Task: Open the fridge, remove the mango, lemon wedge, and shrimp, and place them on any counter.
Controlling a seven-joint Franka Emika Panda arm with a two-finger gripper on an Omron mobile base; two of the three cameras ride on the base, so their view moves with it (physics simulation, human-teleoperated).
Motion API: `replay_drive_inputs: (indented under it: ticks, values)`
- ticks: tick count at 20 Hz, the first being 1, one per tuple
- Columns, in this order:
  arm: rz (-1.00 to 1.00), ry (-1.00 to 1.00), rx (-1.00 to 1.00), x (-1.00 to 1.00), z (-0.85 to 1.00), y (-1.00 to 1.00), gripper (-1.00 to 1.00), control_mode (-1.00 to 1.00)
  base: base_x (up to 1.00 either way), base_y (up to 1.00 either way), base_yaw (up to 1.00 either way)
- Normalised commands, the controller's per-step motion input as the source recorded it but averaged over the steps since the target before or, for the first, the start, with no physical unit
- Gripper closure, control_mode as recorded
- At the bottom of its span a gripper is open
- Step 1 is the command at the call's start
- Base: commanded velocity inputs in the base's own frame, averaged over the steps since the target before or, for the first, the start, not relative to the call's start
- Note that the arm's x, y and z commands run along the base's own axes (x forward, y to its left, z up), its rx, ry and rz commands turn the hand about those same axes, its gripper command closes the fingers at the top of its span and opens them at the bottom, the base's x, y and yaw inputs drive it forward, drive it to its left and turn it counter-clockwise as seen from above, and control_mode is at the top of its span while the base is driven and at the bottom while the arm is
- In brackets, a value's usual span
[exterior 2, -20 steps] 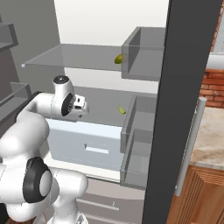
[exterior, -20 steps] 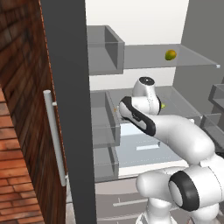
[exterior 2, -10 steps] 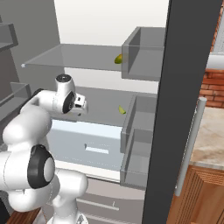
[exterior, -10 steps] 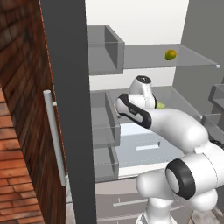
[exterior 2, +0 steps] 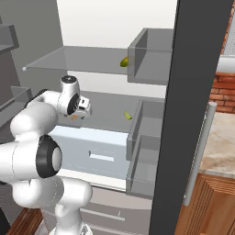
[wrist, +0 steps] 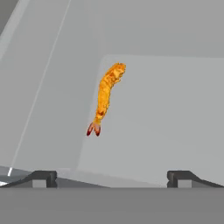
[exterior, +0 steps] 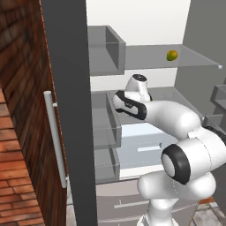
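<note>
**Fridge open; gripper spread above the shrimp on the middle shelf**

The fridge [exterior: 66,88] stands with both doors swung wide. In the left base view the left door's dark edge runs top to bottom, its silver bar handle [exterior: 54,137] on the outer face beside a brick wall [exterior: 17,132]. Grey door bins [exterior: 106,50] project from the door's inner side, narrowing the room at the left of the shelves.

The arm reaches in over the middle shelf [exterior 2: 110,108]. The gripper [exterior 2: 82,108] hangs just above that shelf's left part, its fingers fully apart and holding nothing. In the hand view the shrimp [wrist: 106,98] lies on the pale shelf floor, ahead of the two fingertips [wrist: 41,178] and between their lines, clear of both. A small orange spot under the gripper in the right base view matches it.

The lemon wedge [exterior 2: 128,115] lies further right on the same shelf, near the right door's bins [exterior 2: 149,151], well apart from the gripper. The mango [exterior: 172,55] sits on the upper glass shelf [exterior: 194,59], back from its front edge, open room around it.

At far right, a beige counter [exterior 2: 220,142] sits beyond the right door.
</note>
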Motion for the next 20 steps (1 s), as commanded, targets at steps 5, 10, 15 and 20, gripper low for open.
replay_drive_inputs:
  ticks: [5, 10, 15, 20]
  values:
    - [0.0, 0.0, 0.0, 0.29, -0.09, 0.1, -1.0, -1.0, 0.0, 0.0, 0.0]
    - [0.0, 0.0, 0.0, 0.25, -0.26, 0.08, -1.0, -1.0, 0.0, 0.0, 0.0]
    - [0.0, 0.0, 0.0, 0.3, -0.17, 0.02, -1.0, -1.0, 0.0, 0.0, 0.0]
    - [0.0, 0.0, 0.0, 0.34, -0.06, 0.02, -1.0, -1.0, 0.0, 0.0, 0.0]
